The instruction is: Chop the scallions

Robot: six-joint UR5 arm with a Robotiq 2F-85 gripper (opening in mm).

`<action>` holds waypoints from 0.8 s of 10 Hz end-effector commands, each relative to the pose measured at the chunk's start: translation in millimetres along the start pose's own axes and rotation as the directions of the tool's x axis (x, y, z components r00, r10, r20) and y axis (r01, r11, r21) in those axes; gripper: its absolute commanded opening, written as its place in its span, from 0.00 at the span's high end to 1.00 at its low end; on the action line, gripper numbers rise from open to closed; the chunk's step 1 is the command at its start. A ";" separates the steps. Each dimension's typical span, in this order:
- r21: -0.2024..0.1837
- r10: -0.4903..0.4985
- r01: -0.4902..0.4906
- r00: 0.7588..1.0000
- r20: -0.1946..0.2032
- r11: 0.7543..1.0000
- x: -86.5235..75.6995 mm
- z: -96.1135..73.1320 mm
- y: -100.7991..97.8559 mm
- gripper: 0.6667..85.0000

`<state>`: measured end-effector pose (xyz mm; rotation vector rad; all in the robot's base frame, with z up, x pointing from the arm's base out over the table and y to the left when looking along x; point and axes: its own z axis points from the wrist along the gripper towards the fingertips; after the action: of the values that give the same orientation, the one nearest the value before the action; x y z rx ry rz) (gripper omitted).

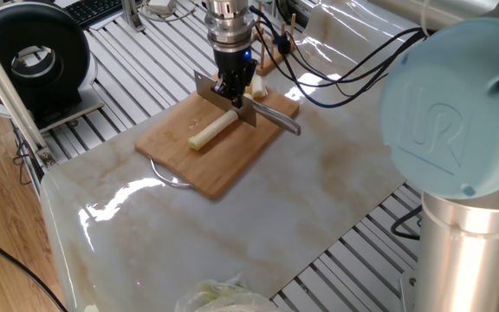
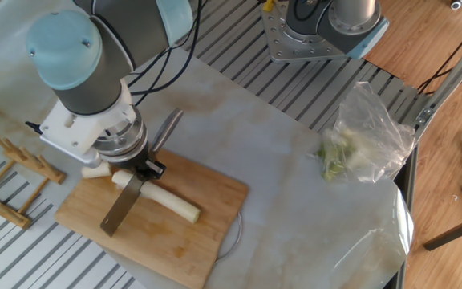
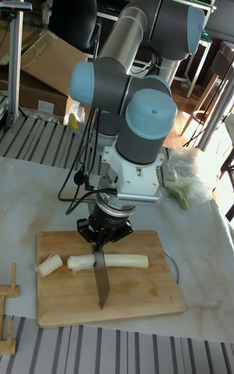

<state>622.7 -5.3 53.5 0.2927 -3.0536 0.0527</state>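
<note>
The scallions lie on a wooden cutting board [image 1: 232, 165] [image 2: 167, 241] [image 3: 130, 299]. They are a long pale stalk [image 1: 210, 131] [image 2: 175, 205] [image 3: 125, 261], a short piece [image 3: 81, 261] beside it, and a cut chunk [image 1: 256, 86] [image 2: 95, 171] [image 3: 48, 265] at the board's end. My gripper [image 1: 229, 87] [image 2: 138, 169] [image 3: 103, 236] is shut on a knife just above the stalk. The blade [image 1: 204, 91] [image 2: 122, 207] [image 3: 102, 278] stands edge-down across the stalk, between the long part and the short piece. The knife's handle [image 1: 277, 121] [image 2: 165, 128] sticks out the other way.
A clear bag of pale leafy greens [image 2: 361, 143] [image 3: 188, 178] [image 1: 213, 295] lies off the board on the marble sheet. A wooden rack [image 2: 10, 164] [image 3: 6, 322] stands beside the board. A black round device [image 1: 31, 54] sits at the table's corner. A wire ring [image 1: 165, 177] pokes from under the board.
</note>
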 end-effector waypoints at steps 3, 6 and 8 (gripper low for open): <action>0.001 -0.008 0.008 0.999 -0.033 1.000 19.9 -6.4 -6.8 0.99; 0.002 0.015 -0.015 0.998 -0.068 1.000 20.5 -13.0 -5.9 0.99; 0.018 0.029 -0.028 0.998 -0.062 0.999 14.8 -6.1 -4.0 0.99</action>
<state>607.3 -14.7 62.2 0.2723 -3.0002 0.0836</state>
